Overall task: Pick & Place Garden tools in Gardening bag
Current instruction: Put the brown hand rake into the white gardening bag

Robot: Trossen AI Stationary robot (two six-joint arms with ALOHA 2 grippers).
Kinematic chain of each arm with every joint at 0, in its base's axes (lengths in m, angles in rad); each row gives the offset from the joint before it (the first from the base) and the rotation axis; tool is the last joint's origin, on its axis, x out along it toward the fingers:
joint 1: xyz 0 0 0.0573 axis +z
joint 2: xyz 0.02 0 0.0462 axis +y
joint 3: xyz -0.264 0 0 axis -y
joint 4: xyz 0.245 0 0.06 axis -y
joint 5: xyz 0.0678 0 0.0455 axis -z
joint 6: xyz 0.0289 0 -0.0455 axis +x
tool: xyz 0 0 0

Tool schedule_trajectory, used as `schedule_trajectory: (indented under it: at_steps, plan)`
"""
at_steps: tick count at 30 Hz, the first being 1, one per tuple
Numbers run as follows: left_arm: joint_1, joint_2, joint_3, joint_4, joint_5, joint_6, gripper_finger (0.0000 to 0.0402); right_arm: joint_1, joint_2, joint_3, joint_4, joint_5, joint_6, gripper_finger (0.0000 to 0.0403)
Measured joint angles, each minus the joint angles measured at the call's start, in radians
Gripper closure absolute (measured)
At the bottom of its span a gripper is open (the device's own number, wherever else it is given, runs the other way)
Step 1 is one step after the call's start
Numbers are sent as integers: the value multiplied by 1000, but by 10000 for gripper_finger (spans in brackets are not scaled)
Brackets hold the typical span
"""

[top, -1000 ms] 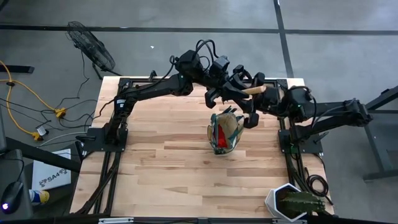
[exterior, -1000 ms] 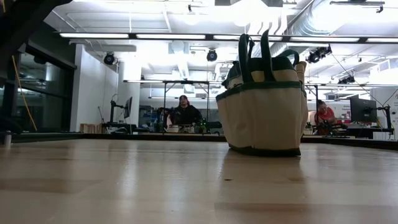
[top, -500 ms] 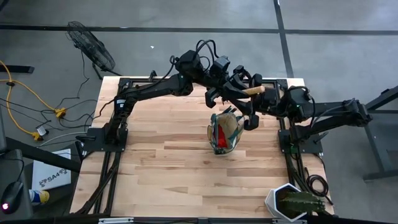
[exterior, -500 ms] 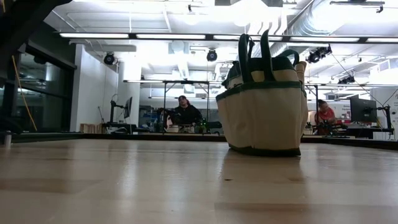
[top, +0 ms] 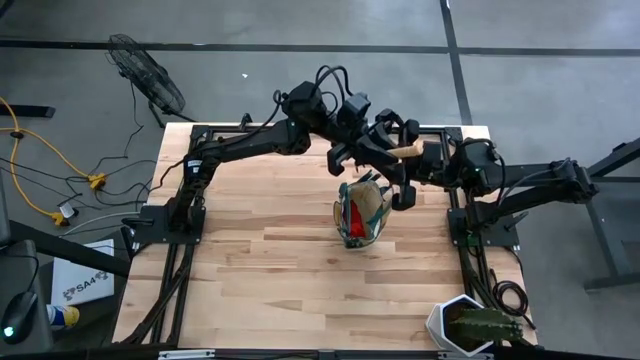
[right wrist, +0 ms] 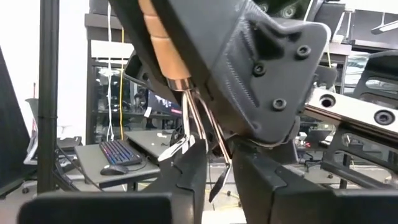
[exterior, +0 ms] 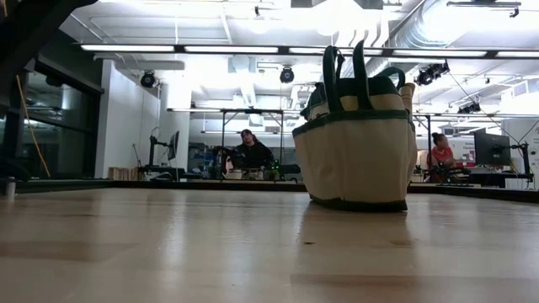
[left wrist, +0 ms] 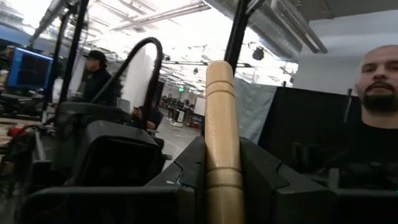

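The left hand (left wrist: 221, 186) grasps the wooden-handled fork (left wrist: 221, 124) just behind the gardening bag (top: 361, 213), tines between the right hand (right wrist: 214, 180)'s closing fingers, handle pointing rightward

Legible text "SA4" on the white box at the lower left in the high view.

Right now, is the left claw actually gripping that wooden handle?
Touching. In the left wrist view the wooden handle stands clamped between the left gripper's two dark fingers, pressed against it on both sides with no gap.
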Motion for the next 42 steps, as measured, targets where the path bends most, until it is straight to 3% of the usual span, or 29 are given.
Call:
schedule_trajectory:
  at_steps: [11, 24, 35, 42]
  plan:
    - [-1, 0, 0, 1, 75, -36, 340, 0, 0, 0, -3, -30, -1, 376]
    - [-6, 0, 0, 0, 79, -31, 340, 0, -1, 0, -37, -51, -3, 368]
    - [16, -2, 0, -77, -27, 174, 340, 63, -138, 0, -336, 212, 137, 273]
    - [15, -1, 0, -172, -182, 382, 340, 147, -251, 0, -364, 367, 95, 257]
